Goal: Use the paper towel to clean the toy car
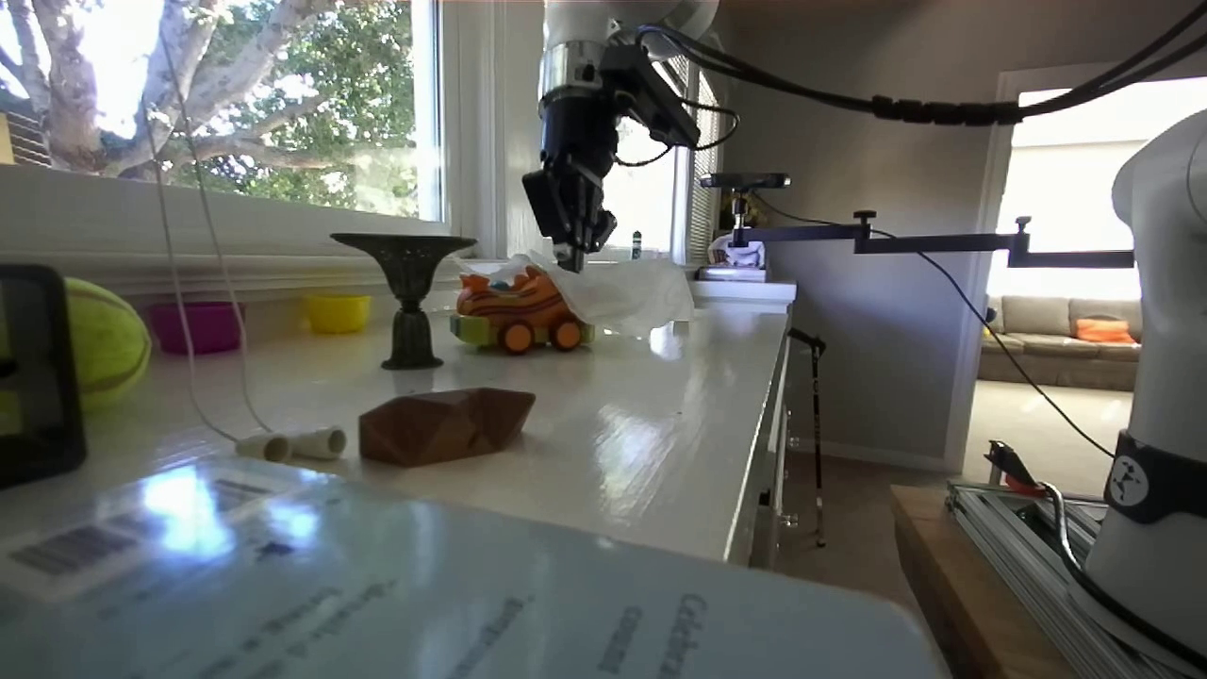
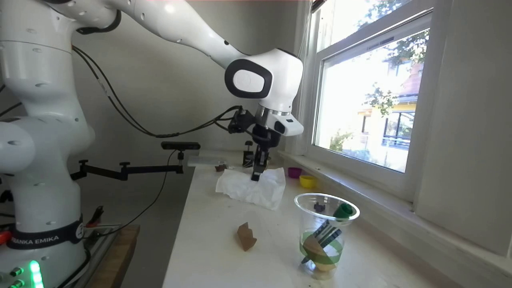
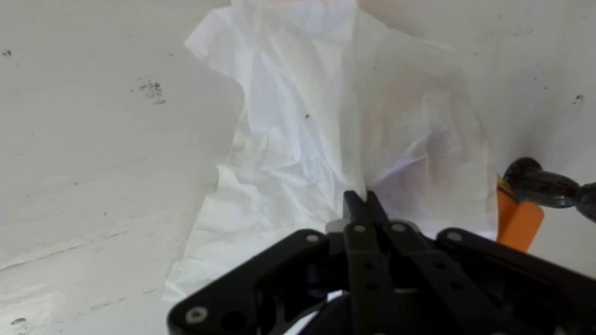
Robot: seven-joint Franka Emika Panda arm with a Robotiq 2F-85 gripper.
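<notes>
One claw [image 3: 362, 197], jaws pinched together, holds one towel [image 3: 279, 158] draped over one car [image 1: 517, 306]. The car sits on the desk [image 1: 679, 405] beneath the claw, long axis level, bare end pointing toward one goblet [image 1: 411, 297]; two coloured bowls [image 1: 338, 314] stand farther off.

A glossy white, smooth-curved robot arm [image 2: 192, 30] ends in a black, many-linked gripper [image 3: 363, 197].
A black band [image 2: 47, 239] lettered FRANKA EMIKA rings the lower white column, above a glowing green light strip [image 2: 36, 272]; thick black cables [image 1: 943, 112], a silver metal collar [image 1: 566, 68] and round grey screws [image 3: 196, 314] complete it.
</notes>
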